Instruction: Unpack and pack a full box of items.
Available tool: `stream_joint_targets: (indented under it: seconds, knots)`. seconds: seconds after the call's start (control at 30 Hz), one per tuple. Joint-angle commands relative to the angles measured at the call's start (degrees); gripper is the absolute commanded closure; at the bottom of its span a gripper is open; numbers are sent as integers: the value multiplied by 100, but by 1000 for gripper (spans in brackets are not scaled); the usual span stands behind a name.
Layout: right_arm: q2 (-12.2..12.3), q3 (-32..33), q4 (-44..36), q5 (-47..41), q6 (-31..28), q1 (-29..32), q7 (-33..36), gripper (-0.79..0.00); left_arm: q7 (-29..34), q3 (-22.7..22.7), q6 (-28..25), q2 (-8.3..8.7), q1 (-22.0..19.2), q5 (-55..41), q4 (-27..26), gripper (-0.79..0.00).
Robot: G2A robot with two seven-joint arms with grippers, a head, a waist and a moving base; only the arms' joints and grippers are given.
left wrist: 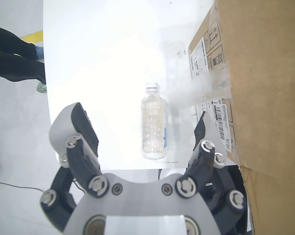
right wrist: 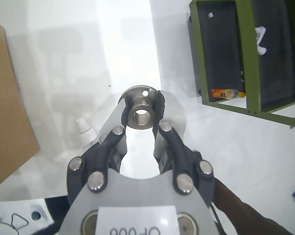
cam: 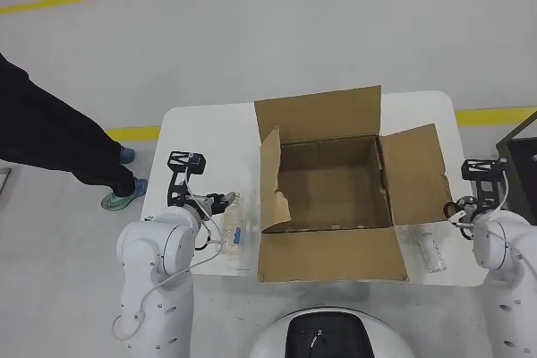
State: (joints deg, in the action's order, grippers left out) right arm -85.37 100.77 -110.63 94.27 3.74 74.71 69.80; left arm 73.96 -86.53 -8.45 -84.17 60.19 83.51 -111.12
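Observation:
An open cardboard box (cam: 331, 188) stands mid-table with its flaps spread, and its floor shows bare. A clear plastic bottle (left wrist: 153, 123) with a white cap lies on the white table (cam: 206, 134) just left of the box (left wrist: 260, 74). My left gripper (left wrist: 141, 118) hovers open over the bottle (cam: 232, 229), one finger on each side, not touching it. At the table's right edge, my right gripper (right wrist: 142, 110) is shut on a metal flanged bushing (right wrist: 140, 117); the same gripper (cam: 457, 208) sits beside the box's right flap.
A clear plastic container (cam: 432, 251) lies on the table right of the box, close to my right arm. A green metal rack (right wrist: 245, 50) stands off the table's right side, with an orange bottle (right wrist: 227, 93) on its shelf.

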Motion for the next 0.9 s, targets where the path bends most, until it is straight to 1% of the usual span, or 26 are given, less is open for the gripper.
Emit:
stream_joint_targets:
  seconds: [0.0, 0.17, 0.4, 0.53, 0.87]
  knots:
    - [9, -91, 81, 27, -162, 33, 77, 0, 0, 0, 0, 0, 0, 0, 0, -785]
    - [27, -203, 201, -56, -378, 85, 181, 0, 0, 0, 0, 0, 0, 0, 0, -785]
    - [79, -125, 269, -192, -731, 217, 199, 0, 0, 0, 0, 0, 0, 0, 0, -785]
    - [110, -22, 410, -241, -771, 214, 215, 0, 0, 0, 0, 0, 0, 0, 0, -785]
    - [169, -29, 684, -337, -875, 161, 235, 0, 0, 0, 0, 0, 0, 0, 0, -785]
